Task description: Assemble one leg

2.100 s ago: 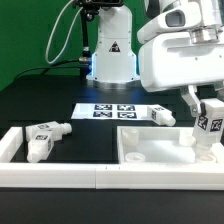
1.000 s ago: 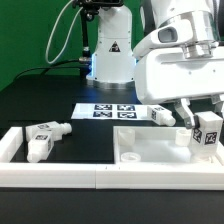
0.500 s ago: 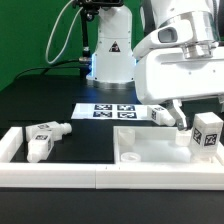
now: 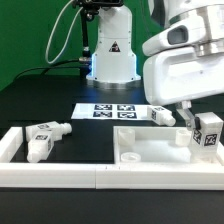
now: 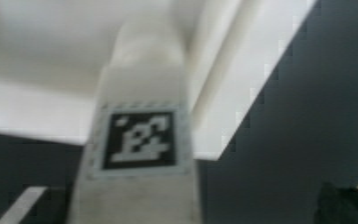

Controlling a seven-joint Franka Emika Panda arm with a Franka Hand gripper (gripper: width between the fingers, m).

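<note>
black table (image 4: 60,105), leg (image 4: 207,133) below open gripper (image 4: 200,112)

Black table (image 4: 60,100) bearing marker board (image 4: 112,111), white tabletop (image 4: 150,150), three loose legs (image 4: 40,139) (image 4: 163,114) apart.

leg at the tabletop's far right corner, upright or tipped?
Upright. The leg stands on end at the tabletop's corner, tag face square to the exterior view.

- Exterior view: bright, even lighting; white parts near blown out against the black worktop (image 4: 60,165).
- Bluish glow at the robot base (image 4: 108,62).
- Wrist view: heavily blurred; leg (image 5: 144,140) runs up the frame, its tag soft.
</note>
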